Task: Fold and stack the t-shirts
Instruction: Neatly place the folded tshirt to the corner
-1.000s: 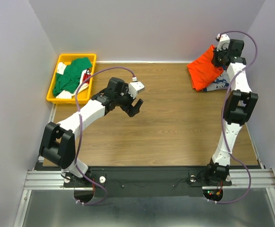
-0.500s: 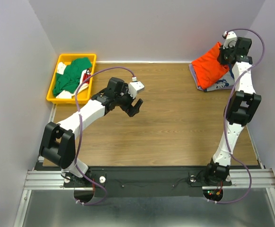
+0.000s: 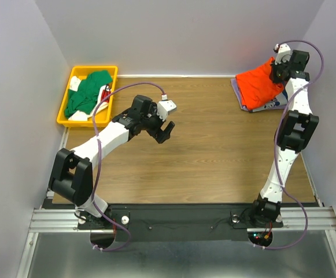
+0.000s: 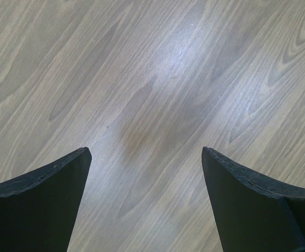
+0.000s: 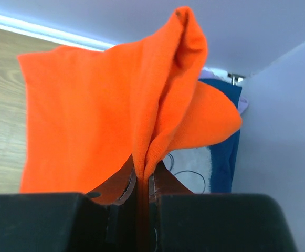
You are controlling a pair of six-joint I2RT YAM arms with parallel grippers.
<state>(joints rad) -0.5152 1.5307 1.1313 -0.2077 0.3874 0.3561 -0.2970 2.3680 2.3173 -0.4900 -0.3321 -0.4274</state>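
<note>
Shut tight at the right gripper (image 5: pixel 142 181) on a ridge of the orange t-shirt (image 5: pixel 89 115), with cloth rising straight out of the closed jaws and fanning to both sides above them. Lifted at that pinch, the rest draped down over the pile beyond and below the jaws. Just past the jaws and to their right, under the orange cloth: the navy t-shirt (image 5: pixel 224 152), white print showing. At the pile's edge, a sliver of the lavender t-shirt (image 3: pixel 236 87). Probably the stack itself, with orange going on top. Impossible to tell how neatly any of it is folded.

Spread wide at the left gripper (image 4: pixel 147 173), nothing between the jaws, only bare wooden table (image 4: pixel 142 73) beneath them. Well apart from those jaws, off to their far left: the green t-shirt (image 3: pixel 88 92), crumpled and unfolded in the yellow bin (image 3: pixel 63 114).

Judged from this: three shirts at the stack, orange not yet released or flattened. Left to do: fetching green from the bin, folding it and adding it on top.
</note>
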